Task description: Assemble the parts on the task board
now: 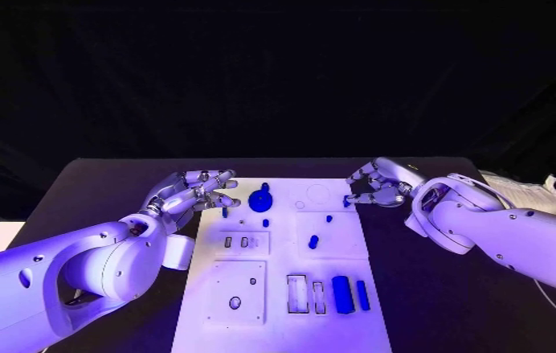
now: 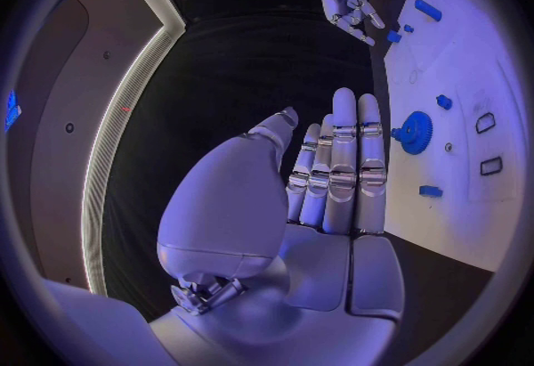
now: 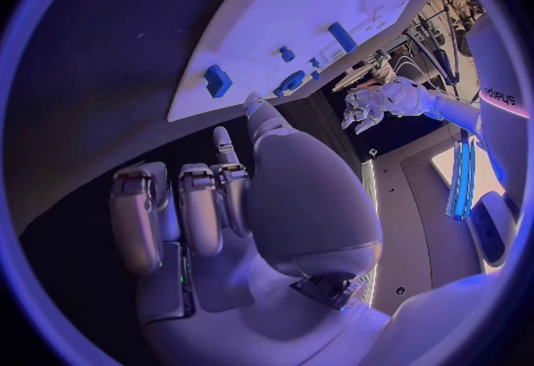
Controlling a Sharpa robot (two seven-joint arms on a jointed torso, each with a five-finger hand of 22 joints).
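Head view: task board [image 1: 336, 240] mid-worktop [image 1: 116, 184]; blue gear [image 1: 261, 201] seated near board's far edge, blue bars [image 1: 343, 293] at near edge, likely staged for fitting. Left robot hand [image 1: 199, 191] off board's far-left corner, fingers loosely curled, empty. Right robot hand [image 1: 377, 186] off far-right corner.

Left wrist view: left robot hand [image 2: 334, 174] flat, fingers straight, holding nothing.

Right wrist view: right robot hand [image 3: 212, 206] curled inward, empty, beside board edge.

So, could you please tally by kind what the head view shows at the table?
Hands: 2, left hand and right hand
Task board: 1
Blue gear: 1
Other blue parts: 8, as far as I can tell
Total: 12
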